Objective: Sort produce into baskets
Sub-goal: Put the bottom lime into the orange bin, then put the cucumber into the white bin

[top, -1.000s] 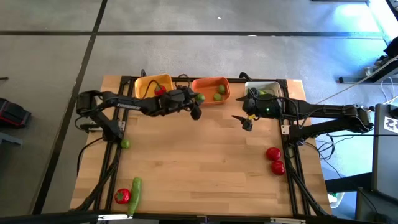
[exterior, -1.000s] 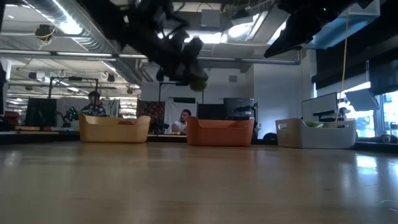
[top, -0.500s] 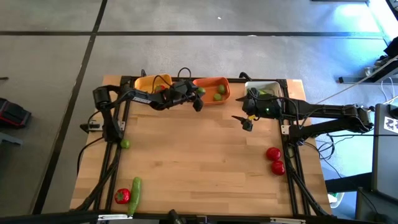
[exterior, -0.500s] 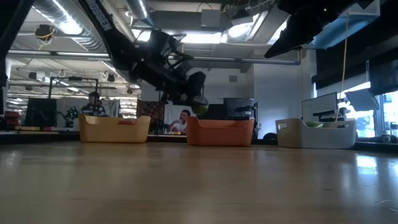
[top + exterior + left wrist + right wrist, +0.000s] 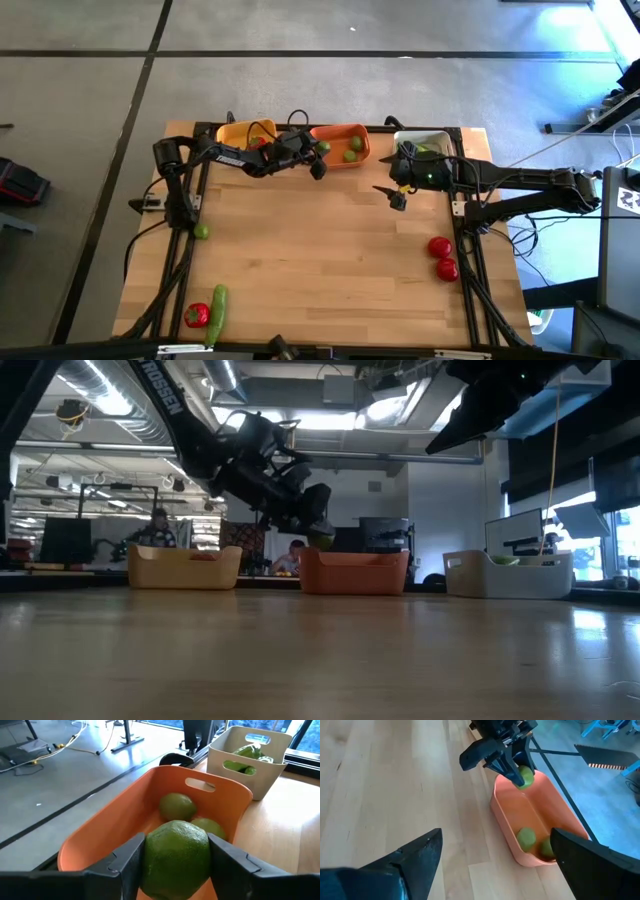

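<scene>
Lime [image 5: 175, 857] sits pinched between my left gripper's [image 5: 176, 862] jaws, hanging over the near end of the orange basket [image 5: 333, 133], which I take as my landmark. Two limes [image 5: 177, 806] already lie inside it, toward its far end. From above, the left gripper [image 5: 318, 160] is at the orange basket's left rim, so I judge I want it a little further over the middle before letting go, low enough that the lime drops without bouncing out or knocking the two already there. I'd open the jaws slowly and lift straight up. To the left of the orange basket is the yellow basket [image 5: 237, 133], to its right the white basket [image 5: 436, 140] with green pieces in it. My right gripper [image 5: 396, 195] waits with jaws wide open and empty, in front of the white basket. Tomatoes [image 5: 440, 247] lie well in front of the orange basket, to the right.
</scene>
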Controlling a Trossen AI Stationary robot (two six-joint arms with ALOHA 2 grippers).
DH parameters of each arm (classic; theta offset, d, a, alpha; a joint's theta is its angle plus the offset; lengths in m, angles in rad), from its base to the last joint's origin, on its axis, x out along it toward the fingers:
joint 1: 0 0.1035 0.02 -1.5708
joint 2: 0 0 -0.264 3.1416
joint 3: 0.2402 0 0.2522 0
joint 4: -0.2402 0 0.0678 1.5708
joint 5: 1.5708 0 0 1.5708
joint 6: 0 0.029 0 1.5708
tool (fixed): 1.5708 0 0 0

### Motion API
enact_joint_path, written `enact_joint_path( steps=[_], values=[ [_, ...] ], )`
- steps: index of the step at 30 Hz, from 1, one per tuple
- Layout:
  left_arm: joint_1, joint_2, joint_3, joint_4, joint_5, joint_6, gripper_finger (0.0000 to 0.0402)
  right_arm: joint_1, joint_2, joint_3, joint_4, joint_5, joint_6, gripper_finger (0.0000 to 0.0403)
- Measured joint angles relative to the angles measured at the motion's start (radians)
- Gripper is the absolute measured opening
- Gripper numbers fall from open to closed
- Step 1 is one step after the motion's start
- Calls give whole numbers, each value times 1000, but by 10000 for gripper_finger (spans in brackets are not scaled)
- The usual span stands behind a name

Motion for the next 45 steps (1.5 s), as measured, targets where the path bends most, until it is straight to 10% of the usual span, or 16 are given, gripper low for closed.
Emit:
enact_joint_path(
  steps=[11,28,45],
  values=[
    [-4,-18,0,-17,-1,-23,300,0,0,0,-1,3,-1,358],
    [-113,-307,1,-303,-1,-19,305,0,0,0,-8,3,-2,358],
    [-310,-336,0,-412,0,-40,305,0,0,0,-9,-14,16,358]
  ],
)
